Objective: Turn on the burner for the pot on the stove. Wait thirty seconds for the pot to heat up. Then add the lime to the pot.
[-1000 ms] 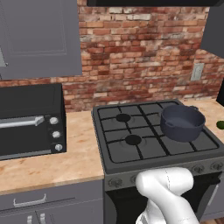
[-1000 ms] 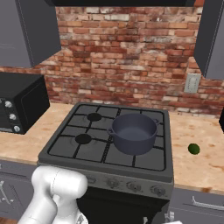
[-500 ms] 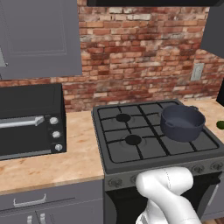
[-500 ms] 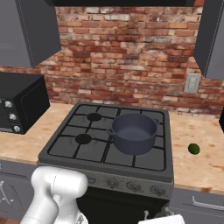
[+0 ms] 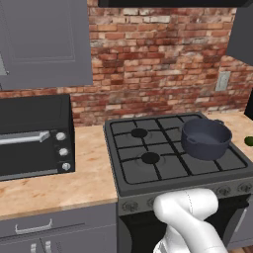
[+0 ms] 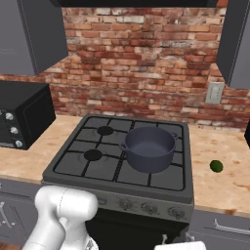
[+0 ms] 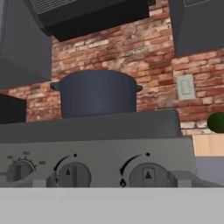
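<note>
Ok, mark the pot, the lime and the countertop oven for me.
pot (image 6: pixel 148 155), right base view, front of its outer wall.
lime (image 6: pixel 216 166), right base view, middle of the fruit.
countertop oven (image 5: pixel 30 158), left base view, on its glass door.

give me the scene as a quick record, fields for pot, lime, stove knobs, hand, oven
pot: round dark blue-grey metal pot on the right front grate of the dark grey gas stove, nothing visible inside
lime: small round green lime on the beige counter to the right of the stove, apart from the pot
stove knobs: front-panel knobs directly ahead in the hand view
hand: low before the panel; open or shut cannot be told
oven: black countertop oven left of the stove
</note>
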### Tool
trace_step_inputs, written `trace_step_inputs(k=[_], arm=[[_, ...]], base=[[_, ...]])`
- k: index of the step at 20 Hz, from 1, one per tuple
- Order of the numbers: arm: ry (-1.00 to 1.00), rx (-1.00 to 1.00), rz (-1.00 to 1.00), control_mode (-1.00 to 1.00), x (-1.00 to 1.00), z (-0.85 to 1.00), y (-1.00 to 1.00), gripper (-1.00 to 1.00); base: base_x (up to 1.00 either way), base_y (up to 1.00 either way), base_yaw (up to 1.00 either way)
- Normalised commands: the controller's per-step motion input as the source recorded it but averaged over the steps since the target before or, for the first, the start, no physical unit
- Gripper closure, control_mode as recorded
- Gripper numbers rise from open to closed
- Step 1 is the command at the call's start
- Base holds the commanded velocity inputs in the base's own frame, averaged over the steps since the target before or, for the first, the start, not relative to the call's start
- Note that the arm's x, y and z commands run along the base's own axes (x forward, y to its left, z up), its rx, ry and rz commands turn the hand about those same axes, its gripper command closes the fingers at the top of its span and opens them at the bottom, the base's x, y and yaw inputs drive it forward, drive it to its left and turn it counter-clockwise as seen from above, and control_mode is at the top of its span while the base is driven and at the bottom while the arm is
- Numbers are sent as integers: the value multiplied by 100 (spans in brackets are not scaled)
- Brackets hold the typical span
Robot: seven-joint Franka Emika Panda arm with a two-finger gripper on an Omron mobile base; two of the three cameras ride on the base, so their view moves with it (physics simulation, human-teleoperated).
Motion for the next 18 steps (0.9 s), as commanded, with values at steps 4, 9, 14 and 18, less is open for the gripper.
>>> trace_step_inputs(k=[4,9,14,18], arm=[[0,0,-10,-100,11,-5,0,-100],[0,0,-5,-100,12,0,0,-100],[0,0,0,-100,13,0,0,-100],[0,0,0,-100,23,0,-4,-100]], base=[[0,0,0],[0,0,0],[0,0,0],[0,0,0]])
